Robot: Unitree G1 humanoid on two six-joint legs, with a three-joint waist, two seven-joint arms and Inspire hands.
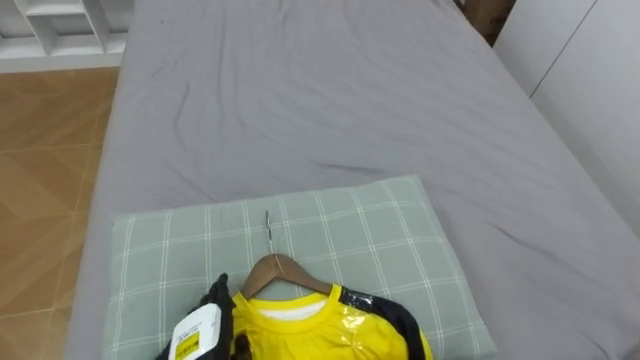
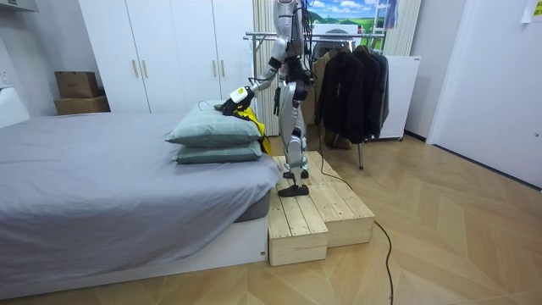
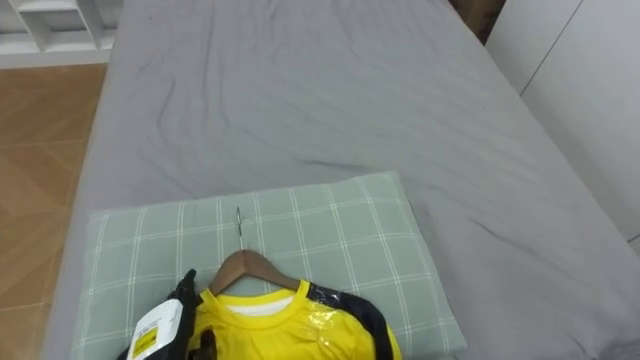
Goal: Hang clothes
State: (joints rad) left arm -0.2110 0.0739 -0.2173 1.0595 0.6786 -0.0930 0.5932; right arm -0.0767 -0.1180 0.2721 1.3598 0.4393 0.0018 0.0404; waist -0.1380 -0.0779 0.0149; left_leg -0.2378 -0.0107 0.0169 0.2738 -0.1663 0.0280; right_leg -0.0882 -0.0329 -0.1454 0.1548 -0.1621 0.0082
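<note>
A yellow shirt with black sleeves is on a wooden hanger. It lies on a green checked pillow at the near end of the bed. The hanger's metal hook points away from me along the pillow. My left hand comes in from the lower left and is still open over the shirt's left shoulder, at the hanger's left end. In the room view I stand on a wooden step at the head of the bed. That hand reaches over the stacked pillows, and the shirt hangs over their edge.
The grey bed stretches away in front of me, with wooden floor to its left. A clothes rail with dark garments stands behind me. White wardrobes line the back wall.
</note>
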